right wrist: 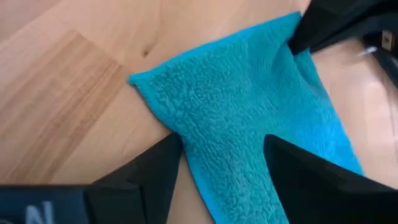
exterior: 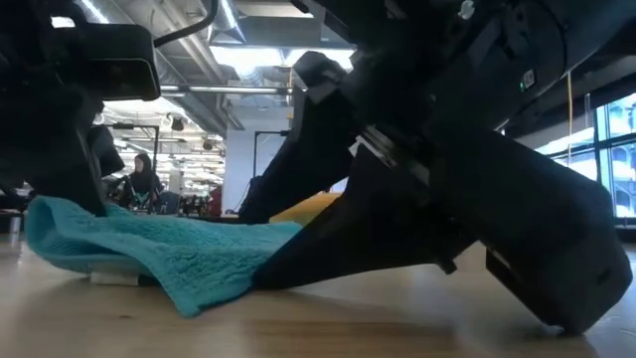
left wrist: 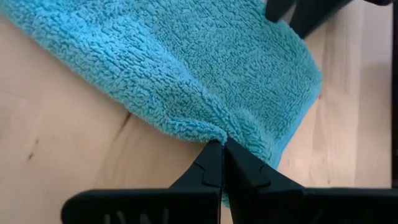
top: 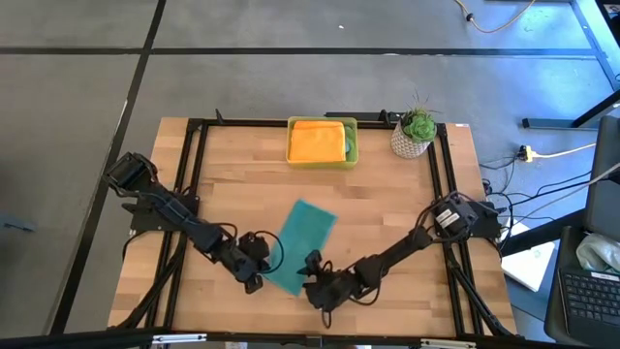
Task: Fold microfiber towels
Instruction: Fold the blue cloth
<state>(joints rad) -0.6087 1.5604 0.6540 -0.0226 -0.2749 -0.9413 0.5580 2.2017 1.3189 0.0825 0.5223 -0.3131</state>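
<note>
- The wooden worktop (top: 387, 213) is seen from above, framed by black rails, with both dark arms reaching in from its two sides toward the near edge.
- A teal towel (top: 302, 242) is laid flat and folded into a long strip near the middle of the worktop, on the near side of the yellow tray, set at a slant; its near end lies between the two grippers.
- The yellow tray (top: 322, 160) is placed at the far edge of the worktop, well apart from the teal towel; an orange towel (top: 316, 142) is stacked in it, and a strip of blue-teal cloth (top: 349, 145) shows along the tray's side nearest the plant.
- A small potted plant (top: 415, 133) in a pale pot is stood just beside the tray, on the right arm's side.
- The left gripper (left wrist: 222, 147) is held low at the towel's near long edge; its jaws are pressed together, and a small pucker of the teal pile is pinched at their tips.
- The right gripper (right wrist: 221, 146) is set at the towel's near corner; its jaws are spread apart, with the teal cloth lying between them and not clamped.
- In the low view, the towel (exterior: 149, 249) is seen bunched on the wood, slightly lifted at one end.
</note>
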